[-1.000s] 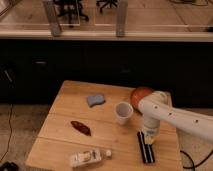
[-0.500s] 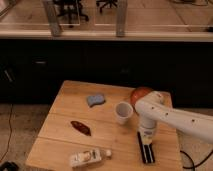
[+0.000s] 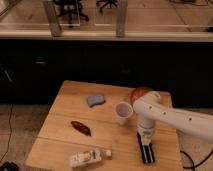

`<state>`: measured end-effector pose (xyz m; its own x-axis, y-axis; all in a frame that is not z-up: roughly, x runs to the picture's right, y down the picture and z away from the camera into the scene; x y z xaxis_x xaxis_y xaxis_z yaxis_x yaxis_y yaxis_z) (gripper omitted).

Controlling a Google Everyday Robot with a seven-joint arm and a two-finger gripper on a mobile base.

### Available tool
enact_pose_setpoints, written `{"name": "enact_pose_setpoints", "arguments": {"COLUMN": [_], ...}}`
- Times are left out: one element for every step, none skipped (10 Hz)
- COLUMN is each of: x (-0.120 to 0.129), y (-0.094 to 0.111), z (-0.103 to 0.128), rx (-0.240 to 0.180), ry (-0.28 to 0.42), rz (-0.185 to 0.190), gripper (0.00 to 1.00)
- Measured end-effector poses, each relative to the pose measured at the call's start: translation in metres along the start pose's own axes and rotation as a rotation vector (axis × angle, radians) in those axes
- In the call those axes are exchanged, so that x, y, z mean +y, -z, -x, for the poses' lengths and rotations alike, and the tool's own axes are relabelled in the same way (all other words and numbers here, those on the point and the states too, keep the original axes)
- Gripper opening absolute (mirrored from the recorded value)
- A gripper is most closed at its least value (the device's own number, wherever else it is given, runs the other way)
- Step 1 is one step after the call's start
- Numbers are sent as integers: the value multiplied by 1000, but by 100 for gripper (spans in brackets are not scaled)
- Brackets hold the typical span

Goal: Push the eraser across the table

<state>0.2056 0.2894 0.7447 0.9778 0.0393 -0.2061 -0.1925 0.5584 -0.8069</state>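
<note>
**Operator:** Read the table as a dial with 12 at the far edge. What is where?

**Technician:** On the light wooden plank table (image 3: 60, 142), the white robot arm (image 3: 172, 117) enters from 3 o'clock. The long, flat black eraser with a pale stripe (image 3: 146, 152) lies at 4 o'clock near the front edge, its length running 12 to 6. The gripper (image 3: 145, 134) hangs over the eraser's 12 o'clock end with its jaws pressed together and pinching nothing. Whether it touches the block cannot be told.

**Operator:** What about obstacles?

**Technician:** A white bottle (image 3: 89, 157) lies on its side at 7 o'clock. A white cup (image 3: 123, 112) stands just beside the arm at 1 o'clock. A blue-grey sponge (image 3: 95, 100) is at 11 o'clock and a dark reddish-brown oblong (image 3: 80, 127) at 9 o'clock.

**Operator:** How should the push be done?

**Technician:** Set the closed jaws low against one long side of the eraser, at mid-length. Pushing at one end would probably spin the block. Drive toward 9 o'clock in a straight, slow line, and stop short of the bottle. Keep light downward pressure so the block does not slip under the tool.
</note>
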Motion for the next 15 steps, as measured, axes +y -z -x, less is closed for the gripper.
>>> {"name": "enact_pose_setpoints", "arguments": {"x": [2,3,5,5,4,5,5,4,5,5,5,5,5,5,5], "y": [-1,-2,-2,-2,-3,-3,-4,-4,-4,-5,-6,-6,-6,-6,-6], "z": [0,0,2,2,-1,-2,0,0,0,-1,-2,-3,-2,-1,1], "rx": [5,9,11,12,14,17,22,26,29,31,33,35,38,44,47], "ry": [0,-1,0,0,-2,-3,-2,0,-2,-4,-6,-10,-9,-10,-10], "rz": [5,8,8,11,14,16,20,23,25,27,30,33,34,37,40], "gripper": [0,0,0,0,0,0,0,0,0,0,0,0,0,0,0]}}
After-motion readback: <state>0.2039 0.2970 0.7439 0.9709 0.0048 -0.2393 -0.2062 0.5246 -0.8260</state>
